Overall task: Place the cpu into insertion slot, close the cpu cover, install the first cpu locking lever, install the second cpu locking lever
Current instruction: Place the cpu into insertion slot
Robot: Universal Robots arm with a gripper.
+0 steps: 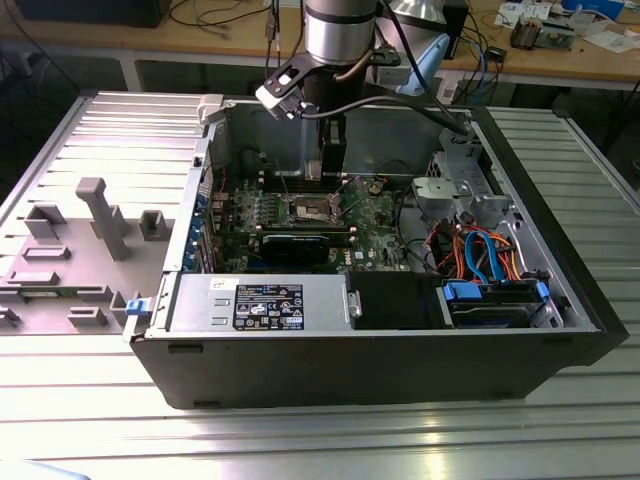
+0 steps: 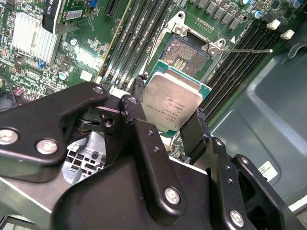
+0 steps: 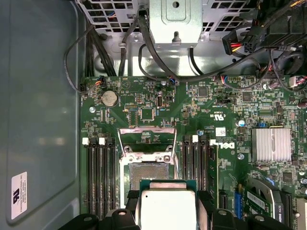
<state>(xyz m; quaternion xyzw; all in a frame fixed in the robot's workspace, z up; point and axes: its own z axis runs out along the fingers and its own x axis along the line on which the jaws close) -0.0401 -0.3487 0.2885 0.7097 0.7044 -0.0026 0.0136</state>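
Note:
My gripper (image 2: 170, 115) is shut on the cpu (image 2: 171, 106), a silver-topped square chip with a green edge, pinched between the two black fingers (image 2: 139, 96). The chip hangs tilted just above and beside the insertion slot (image 2: 184, 53), which lies uncovered with its pale contact field showing. In the first wrist view the cpu (image 3: 168, 207) sits at the gripper (image 3: 168, 213), partly overlapping the insertion slot (image 3: 146, 173). The cpu cover (image 3: 146, 139) stands flipped open behind the socket. A thin locking lever (image 2: 249, 50) sticks out sideways. In the exterior view the gripper (image 1: 327, 175) hovers over the motherboard inside the case.
Long black memory slots (image 3: 100, 177) flank the socket on both sides. A finned heatsink (image 3: 271, 143) and a black card (image 1: 300, 247) lie nearby. The grey power-supply box (image 1: 260, 300) and a drive cage with blue and orange cables (image 1: 490, 265) line the case front.

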